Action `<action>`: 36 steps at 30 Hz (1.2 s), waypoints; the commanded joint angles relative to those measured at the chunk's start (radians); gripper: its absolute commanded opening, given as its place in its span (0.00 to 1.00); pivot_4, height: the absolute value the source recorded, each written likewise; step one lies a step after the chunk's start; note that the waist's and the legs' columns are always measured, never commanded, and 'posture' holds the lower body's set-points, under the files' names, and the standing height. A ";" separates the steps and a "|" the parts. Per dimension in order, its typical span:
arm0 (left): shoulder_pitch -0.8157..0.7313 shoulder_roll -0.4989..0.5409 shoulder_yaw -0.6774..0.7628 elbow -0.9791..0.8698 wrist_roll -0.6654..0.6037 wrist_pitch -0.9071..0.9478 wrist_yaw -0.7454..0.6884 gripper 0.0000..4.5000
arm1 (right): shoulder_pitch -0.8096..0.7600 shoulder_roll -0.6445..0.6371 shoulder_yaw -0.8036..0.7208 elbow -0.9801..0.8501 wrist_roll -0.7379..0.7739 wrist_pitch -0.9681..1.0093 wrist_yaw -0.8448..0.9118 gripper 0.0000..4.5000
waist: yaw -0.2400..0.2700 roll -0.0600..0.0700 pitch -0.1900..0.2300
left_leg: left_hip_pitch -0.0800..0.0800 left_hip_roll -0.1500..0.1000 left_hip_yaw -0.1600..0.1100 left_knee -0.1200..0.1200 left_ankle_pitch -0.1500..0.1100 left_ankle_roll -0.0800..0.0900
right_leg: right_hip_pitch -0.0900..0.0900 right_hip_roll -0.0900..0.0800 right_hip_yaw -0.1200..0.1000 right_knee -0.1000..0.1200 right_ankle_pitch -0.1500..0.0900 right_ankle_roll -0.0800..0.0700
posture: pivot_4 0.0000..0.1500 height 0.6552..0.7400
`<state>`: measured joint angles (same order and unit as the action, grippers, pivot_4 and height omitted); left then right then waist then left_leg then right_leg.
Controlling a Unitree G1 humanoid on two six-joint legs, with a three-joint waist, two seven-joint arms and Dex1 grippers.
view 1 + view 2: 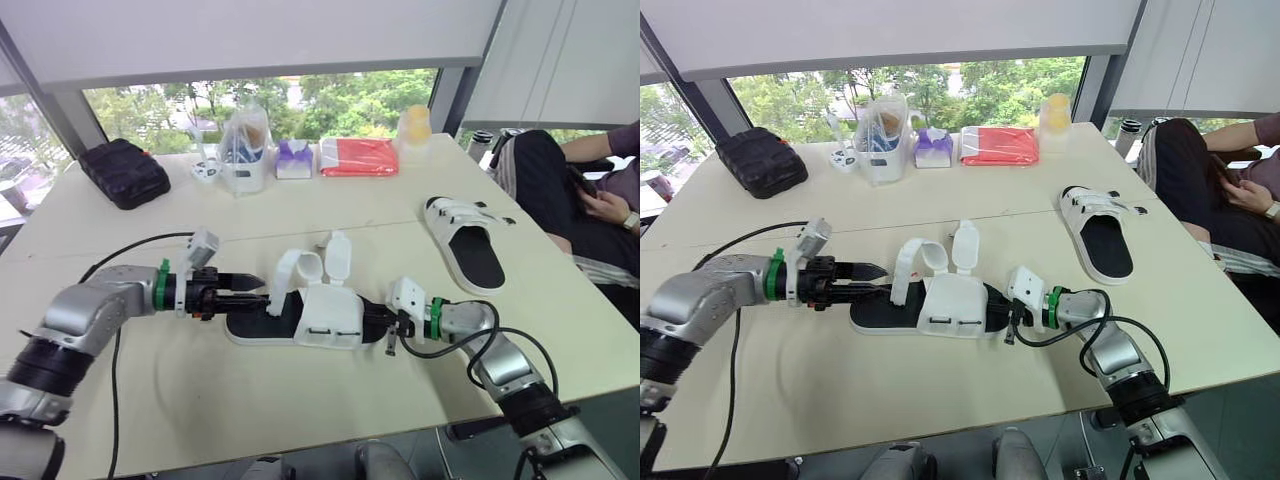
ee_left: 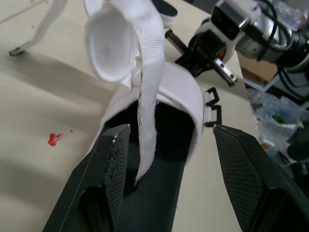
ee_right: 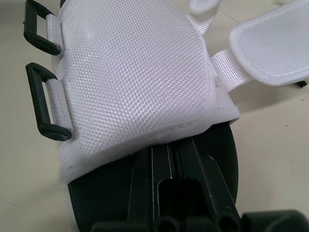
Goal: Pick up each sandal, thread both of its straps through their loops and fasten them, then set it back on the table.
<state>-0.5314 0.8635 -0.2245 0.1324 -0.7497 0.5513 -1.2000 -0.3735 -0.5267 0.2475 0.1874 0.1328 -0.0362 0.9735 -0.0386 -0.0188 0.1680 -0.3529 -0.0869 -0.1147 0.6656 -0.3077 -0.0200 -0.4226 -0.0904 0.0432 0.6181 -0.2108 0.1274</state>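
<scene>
White mesh over a black sole, the unfastened sandal [image 1: 310,318] lies at lower centre of your head view on the cream table [image 1: 330,210]. Your left gripper [image 1: 258,288] stands open at its heel end, with one loose white strap [image 2: 145,96] between the fingers [image 2: 113,159]. Your right gripper [image 1: 385,318] meets the toe end; whether it grips, you cannot tell.

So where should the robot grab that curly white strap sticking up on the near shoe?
Probably low on the curled strap, pinching its two flat faces. It's thin webbing standing on edge, so fingers can close across it. Come from the sandal's bare-soled end, where the open left gripper straddles it.
</scene>
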 commanded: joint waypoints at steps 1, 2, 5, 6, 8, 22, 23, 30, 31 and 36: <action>-0.046 -0.060 -0.024 0.041 0.106 -0.050 -0.051 0.63 | 0.005 0.008 0.022 0.046 -0.048 0.024 -0.009 0.00 | 0.001 0.000 0.000 | 0.000 0.000 0.000 0.000 0.000 0.000 | 0.000 0.000 0.000 0.000 0.000 0.000 | 1.00 1.00; -0.056 -0.089 -0.025 0.059 0.123 -0.051 -0.057 0.63 | 0.001 0.011 0.022 0.046 -0.048 0.025 -0.011 0.00 | 0.000 0.000 0.000 | 0.000 0.000 0.000 0.000 0.000 0.000 | 0.000 0.000 0.000 0.000 0.000 0.000 | 1.00 1.00; -0.071 -0.142 -0.011 0.092 0.159 -0.047 -0.070 0.58 | -0.005 0.016 0.021 0.048 -0.049 0.027 -0.014 0.00 | -0.005 0.000 0.000 | 0.000 0.000 0.000 0.000 0.000 0.000 | -0.001 0.000 0.000 0.000 0.000 0.000 | 1.00 1.00; -0.073 -0.156 -0.004 0.099 0.164 -0.042 -0.075 0.51 | -0.006 0.017 0.021 0.048 -0.050 0.027 -0.016 0.00 | -0.005 0.000 0.000 | -0.001 0.000 0.000 0.000 0.000 0.000 | -0.001 0.001 0.000 0.000 0.000 0.000 | 1.00 1.00; -0.077 -0.181 -0.001 0.113 0.182 -0.044 -0.085 0.33 | -0.006 0.018 0.019 0.046 -0.050 0.028 -0.018 0.00 | -0.005 0.000 0.000 | -0.001 0.001 0.000 0.000 0.000 0.000 | -0.002 0.001 0.000 0.000 0.000 0.000 | 1.00 1.00; -0.183 -0.185 0.205 0.066 -0.014 0.319 -0.128 0.01 | -0.010 0.021 0.022 0.062 -0.060 0.022 -0.017 0.00 | -0.005 0.000 0.000 | -0.001 0.003 0.000 0.000 0.000 0.000 | -0.001 0.001 0.000 0.000 0.001 0.000 | 1.00 1.00; -0.186 -0.194 0.217 0.049 -0.032 0.345 -0.120 0.01 | -0.013 0.024 0.024 0.066 -0.061 0.020 -0.018 0.00 | -0.005 0.000 0.000 | -0.001 0.003 0.000 0.000 0.000 -0.001 | -0.001 0.001 0.000 -0.001 0.001 0.000 | 1.00 1.00; -0.119 -0.316 0.192 -0.082 -0.039 0.384 -0.024 0.01 | -0.032 0.046 0.027 0.089 -0.070 0.013 -0.020 0.00 | -0.006 0.000 0.000 | 0.000 0.005 0.001 0.000 0.000 -0.001 | -0.002 0.002 0.001 -0.001 0.001 -0.001 | 1.00 1.00; -0.102 -0.340 0.175 -0.083 -0.022 0.368 -0.010 0.01 | -0.031 0.049 0.028 0.090 -0.073 0.012 -0.021 0.00 | -0.006 0.000 0.000 | 0.000 0.005 0.001 0.000 0.001 -0.002 | -0.002 0.003 0.001 -0.001 0.001 -0.002 | 1.00 1.00; -0.049 -0.389 0.101 -0.081 0.057 0.292 0.001 0.01 | -0.016 0.056 0.027 0.076 -0.076 0.017 -0.028 0.00 | -0.005 0.000 0.000 | -0.001 0.006 0.001 0.000 0.001 -0.003 | -0.001 0.003 0.001 -0.001 0.002 -0.002 | 1.00 1.00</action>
<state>-0.5713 0.4778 -0.1184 0.0744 -0.7149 0.8831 -1.2047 -0.4106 -0.4772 0.2510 0.2308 0.0973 -0.0390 0.9584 -0.0436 -0.0190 0.1678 -0.3534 -0.0812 -0.1139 0.6654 -0.3067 -0.0226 -0.4241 -0.0872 0.0439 0.6168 -0.2089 0.1249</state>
